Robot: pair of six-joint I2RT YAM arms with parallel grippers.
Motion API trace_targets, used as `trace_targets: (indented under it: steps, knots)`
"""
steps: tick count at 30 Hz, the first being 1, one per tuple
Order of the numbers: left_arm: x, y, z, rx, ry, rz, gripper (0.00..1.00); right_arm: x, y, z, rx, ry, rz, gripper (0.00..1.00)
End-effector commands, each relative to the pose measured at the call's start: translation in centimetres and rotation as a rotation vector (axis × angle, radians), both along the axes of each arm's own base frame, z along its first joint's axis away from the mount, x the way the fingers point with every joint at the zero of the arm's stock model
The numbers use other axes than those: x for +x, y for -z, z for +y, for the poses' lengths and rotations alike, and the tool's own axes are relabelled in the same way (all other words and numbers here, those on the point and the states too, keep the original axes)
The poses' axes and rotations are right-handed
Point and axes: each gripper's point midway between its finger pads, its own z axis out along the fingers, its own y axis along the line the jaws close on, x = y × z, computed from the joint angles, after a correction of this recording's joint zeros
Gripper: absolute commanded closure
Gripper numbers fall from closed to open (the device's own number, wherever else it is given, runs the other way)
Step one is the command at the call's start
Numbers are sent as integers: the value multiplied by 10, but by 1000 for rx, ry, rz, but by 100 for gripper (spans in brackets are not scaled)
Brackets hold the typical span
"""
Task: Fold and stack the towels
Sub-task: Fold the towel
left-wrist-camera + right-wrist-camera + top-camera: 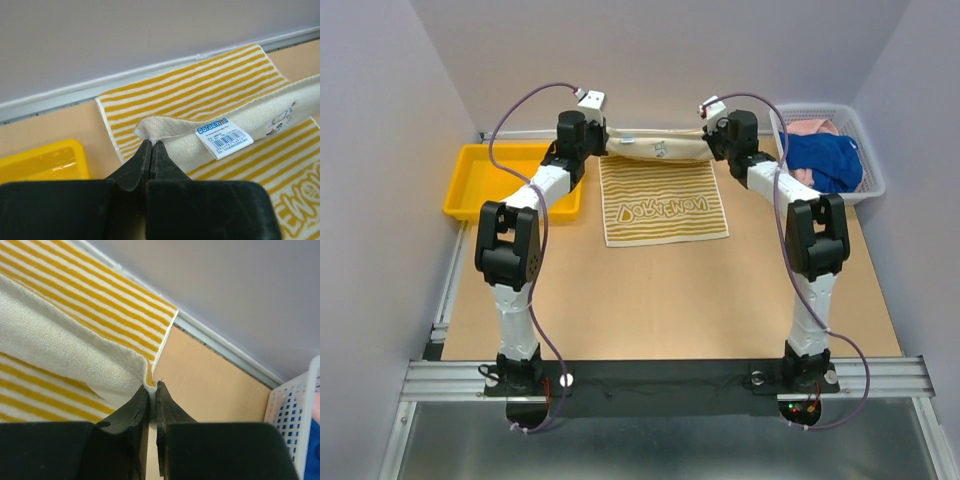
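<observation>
Clamping corners of the striped towel (665, 205) are the left gripper (151, 144) and right gripper (152, 387)

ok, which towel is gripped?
The yellow-striped towel: left gripper and right gripper each clamp a corner. The blue towel and pink towel lie in the white basket.

The near and middle part of the tan wooden surface (670, 300) is open between the left arm (510, 250) and the right arm (815, 240). At the far edge, room is tight. The yellow-and-cream striped cloth towel (665, 205) fills the middle, with the yellow plastic tray (470, 185) at its left, the white plastic lattice basket (870, 165) at its right and the pale grey back wall (650, 70) close behind.
</observation>
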Motion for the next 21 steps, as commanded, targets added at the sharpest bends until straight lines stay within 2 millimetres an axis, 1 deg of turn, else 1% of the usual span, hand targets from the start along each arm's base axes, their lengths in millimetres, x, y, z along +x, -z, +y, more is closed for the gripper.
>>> trace_targets:
  steps: [1, 2, 3, 4, 6, 7, 8, 10, 11, 15, 17, 18, 19, 20, 21]
  knots:
    - [-15, -86, 14, -39, -11, -187, 100, -4, -48, -24, 3, 53, -123, 100]
    - [-19, -75, 15, -36, -8, -163, 100, -6, -46, -24, 4, 52, -118, 99]
    - [-22, -72, 14, -41, -6, -154, 100, -10, -36, -25, 2, 51, -96, 99]
    - [-27, -65, 14, -46, 2, -135, 100, -13, -36, -25, 8, 52, -93, 100]
    - [-32, -58, 13, -49, 8, -117, 100, -17, -29, -25, 10, 53, -79, 100]
    - [-35, -59, 11, -51, 21, -117, 100, -20, -23, -26, 11, 56, -65, 100]
    - [-39, -50, 10, -75, 21, -86, 100, -21, -22, -26, 12, 56, -63, 99]
    - [-45, -49, 7, -87, 37, -75, 100, -25, -21, -27, 12, 60, -58, 100]
    - [-48, -42, 6, -88, 42, -60, 100, -25, -21, -28, 12, 65, -59, 100]
    - [-59, -33, 7, -93, 42, -28, 100, -29, -28, -31, 10, 73, -71, 100]
    - [-63, -33, 10, -93, 30, -22, 100, -33, -36, -29, 18, 62, -80, 99]
    - [-66, -28, 12, -90, 25, -8, 100, -36, -33, -28, 19, 56, -74, 99]
    - [-69, -30, 12, -91, 23, -6, 100, -40, -40, -28, 28, 50, -82, 99]
    - [-72, -27, 13, -88, 21, 3, 100, -42, -41, -28, 32, 50, -82, 99]
    - [-74, -27, 13, -87, 23, 4, 100, -46, -35, -29, 32, 48, -67, 100]
